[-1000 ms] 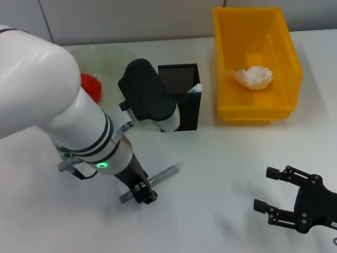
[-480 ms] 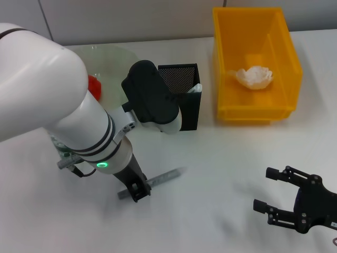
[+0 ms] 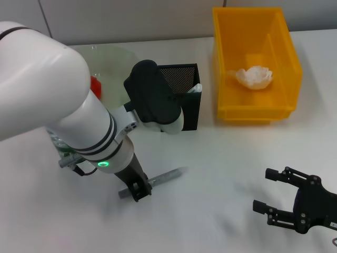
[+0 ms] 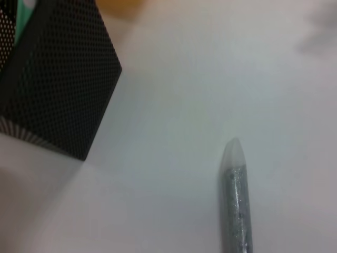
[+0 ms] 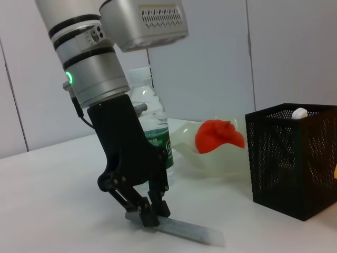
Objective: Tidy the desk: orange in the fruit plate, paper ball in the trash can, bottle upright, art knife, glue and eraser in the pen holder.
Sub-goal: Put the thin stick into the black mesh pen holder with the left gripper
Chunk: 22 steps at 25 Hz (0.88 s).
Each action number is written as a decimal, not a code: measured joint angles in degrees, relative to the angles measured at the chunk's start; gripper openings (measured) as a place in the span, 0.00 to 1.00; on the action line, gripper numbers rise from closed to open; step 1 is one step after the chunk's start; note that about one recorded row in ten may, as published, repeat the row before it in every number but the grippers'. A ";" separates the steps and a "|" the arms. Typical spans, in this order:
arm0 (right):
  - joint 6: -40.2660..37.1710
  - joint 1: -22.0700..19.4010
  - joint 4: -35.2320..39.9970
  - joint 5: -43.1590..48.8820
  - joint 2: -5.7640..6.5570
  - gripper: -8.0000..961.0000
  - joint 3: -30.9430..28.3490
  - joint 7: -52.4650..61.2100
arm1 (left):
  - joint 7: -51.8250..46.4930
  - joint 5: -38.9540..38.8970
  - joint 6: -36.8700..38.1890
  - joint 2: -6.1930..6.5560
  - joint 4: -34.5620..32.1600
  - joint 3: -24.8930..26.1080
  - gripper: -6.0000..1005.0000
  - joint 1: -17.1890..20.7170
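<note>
Left gripper [image 3: 138, 191]: low on the desk [image 3: 210, 163], jaws clamped on one end of the knife [image 3: 163, 177], a slim grey glittery stick lying flat near the holder [image 3: 181, 100]; its pale tapered tip [image 4: 233, 150] points free.
Right gripper [image 3: 274, 203]: near the desk's right front, jaws apart, holding nothing.
Holder: black mesh, standing between plate [image 3: 113, 58] and bin [image 3: 255, 63]; a white-topped item [image 5: 300, 112] shows at its rim.
Orange [image 5: 218, 137]: red-orange, in the pale-green ruffled plate.
Paper ball [image 3: 254, 76]: white, inside the yellow bin.
Bottle [image 5: 154, 126]: upright behind the left gripper, beside the plate; green label, print too small to read.
Eraser, glue: cannot tell where they are.
</note>
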State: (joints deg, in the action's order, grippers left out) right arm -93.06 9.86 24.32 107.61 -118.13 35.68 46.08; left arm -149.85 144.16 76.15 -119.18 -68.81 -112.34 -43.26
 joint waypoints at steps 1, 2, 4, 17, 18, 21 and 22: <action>0.00 0.02 0.00 0.01 0.00 0.84 0.00 0.01 | 0.00 0.00 0.00 0.00 0.00 0.00 0.17 0.00; 0.00 0.05 0.00 0.01 0.00 0.84 -0.03 0.01 | 0.00 0.00 0.00 0.00 0.00 0.00 0.17 0.00; 0.00 0.06 -0.01 0.04 0.00 0.84 -0.27 0.02 | 0.11 -0.20 0.13 0.00 -0.42 0.12 0.17 -0.13; -0.02 -0.19 -0.01 0.06 0.22 0.84 -0.44 0.07 | 2.99 -4.34 0.84 0.00 -5.75 4.24 0.15 0.54; -0.02 -0.20 0.00 0.06 0.22 0.84 -0.44 0.07 | 4.14 -5.57 0.44 0.00 -7.31 5.04 0.15 1.14; -0.02 -0.20 -0.01 0.05 0.23 0.84 -0.44 0.11 | 4.78 -5.97 -0.08 0.00 -9.01 5.37 0.15 1.73; -0.02 -0.20 -0.02 0.00 0.24 0.84 -0.44 0.12 | 4.78 -5.97 -0.08 0.00 -9.01 5.37 0.15 1.73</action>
State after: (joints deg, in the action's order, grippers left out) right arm -93.07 9.66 24.29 107.61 -117.88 35.24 46.20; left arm -145.07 138.18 76.07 -119.18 -77.82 -106.97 -41.53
